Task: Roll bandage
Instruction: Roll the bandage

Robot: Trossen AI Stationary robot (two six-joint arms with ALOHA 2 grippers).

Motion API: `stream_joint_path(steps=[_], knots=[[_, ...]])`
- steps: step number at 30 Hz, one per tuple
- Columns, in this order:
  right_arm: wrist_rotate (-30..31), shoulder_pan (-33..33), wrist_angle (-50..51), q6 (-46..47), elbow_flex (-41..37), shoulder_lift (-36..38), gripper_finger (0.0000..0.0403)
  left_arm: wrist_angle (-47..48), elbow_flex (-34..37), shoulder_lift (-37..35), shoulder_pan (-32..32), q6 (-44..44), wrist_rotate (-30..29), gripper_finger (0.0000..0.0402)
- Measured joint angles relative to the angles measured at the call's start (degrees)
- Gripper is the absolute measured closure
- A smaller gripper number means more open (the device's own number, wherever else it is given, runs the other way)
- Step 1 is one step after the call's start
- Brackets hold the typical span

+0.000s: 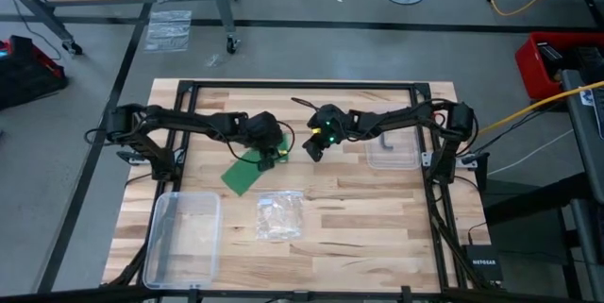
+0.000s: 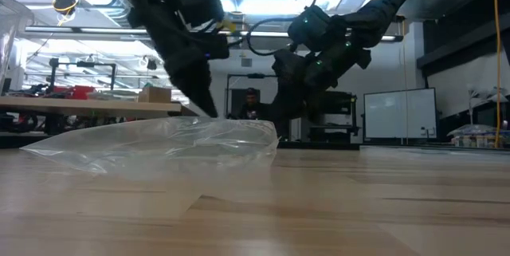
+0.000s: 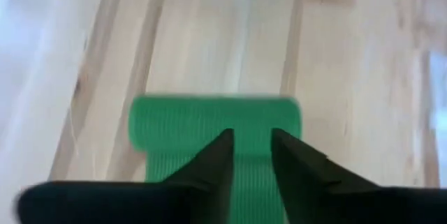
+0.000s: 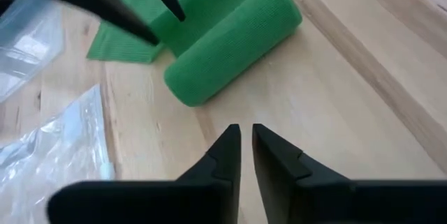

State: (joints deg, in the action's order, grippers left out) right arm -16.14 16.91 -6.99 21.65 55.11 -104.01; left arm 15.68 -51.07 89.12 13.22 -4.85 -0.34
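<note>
The bright green bandage point(image 1: 247, 173) lies on the wooden table, partly rolled. Its roll point(image 4: 230, 42) rests on its side, and the flat unrolled strip point(image 4: 122, 39) runs away behind it. My left gripper point(image 3: 250, 144) is open and slants down over the strip just behind the roll point(image 3: 216, 119), one finger to each side of the strip's middle. No touch on the strip shows. My right gripper point(image 4: 246, 135) stands on the roll's other side, a short way off over bare wood, with only a narrow gap between its fingers and nothing in it.
A crinkly clear plastic bag point(image 1: 279, 214) lies near the bandage toward the table's front. A clear plastic box point(image 1: 184, 237) sits at the front left and another clear container point(image 1: 392, 152) at the right. Bare wood lies between the bag and the right container.
</note>
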Motion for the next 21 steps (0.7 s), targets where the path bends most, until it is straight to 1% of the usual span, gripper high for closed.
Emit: stream_joint_path(steps=[2,5,7,10,14,21], knots=[[0.08,0.00,-0.02,-0.06,0.02,0.00,0.0351,-2.39,-0.01,0.00,-0.15,3.26,0.01,0.0263],[0.53,0.00,0.00,-0.09,0.00,0.00,0.0345,-3.10,-0.02,0.00,0.36,14.49,-0.11,0.0232],[0.69,0.00,0.07,-0.09,0.02,0.00,0.0343,-2.31,-0.02,0.00,0.79,22.17,-0.28,0.0222],[1.06,0.00,0.46,-0.09,0.00,0.00,0.0343,-1.48,-0.02,0.00,0.89,29.25,-0.44,0.0219],[1.07,0.00,0.44,-0.17,0.00,0.00,0.0343,-0.70,-0.02,0.30,0.80,34.67,-0.29,0.0221],[1.07,0.00,1.45,-1.43,0.02,0.00,0.0343,-1.21,-0.04,2.84,0.83,43.50,-0.28,0.0219]])
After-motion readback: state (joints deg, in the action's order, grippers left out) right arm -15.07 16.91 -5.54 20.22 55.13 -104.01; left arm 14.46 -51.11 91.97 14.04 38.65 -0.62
